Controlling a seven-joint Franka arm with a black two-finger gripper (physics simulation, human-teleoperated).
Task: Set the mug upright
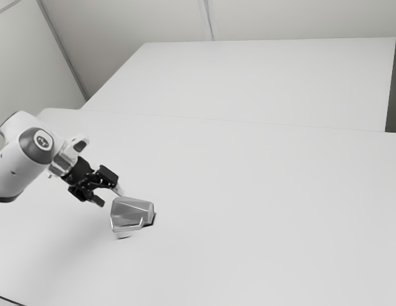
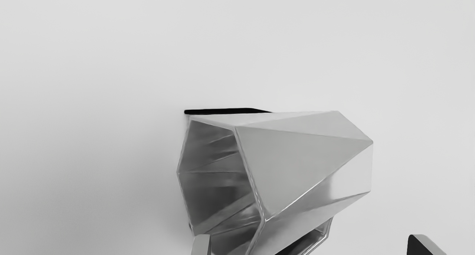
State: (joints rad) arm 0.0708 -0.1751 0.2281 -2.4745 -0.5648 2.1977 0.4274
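Left to right in the exterior view: my white arm (image 1: 22, 153) comes in from that view's left and reaches toward the mug. At its end my black pincer (image 1: 110, 196) stands just beside the mug, on the arm's side of it. The mug (image 1: 132, 212), silvery and many-faceted, lies on its side on the white table (image 1: 249, 223). Well beyond the mug, toward that view's upper right, is a broad white panel (image 1: 261, 83).

In the wrist view, my pincer (image 2: 310, 244) is wide open, its two fingers well apart, and it grips nothing. One finger (image 2: 201, 244) overlaps the rim at the mug's open mouth; whether they touch I cannot tell. The mug's handle (image 2: 323, 237), partly cut off, points toward my pincer. The other finger is clear of the mug, past its closed end.
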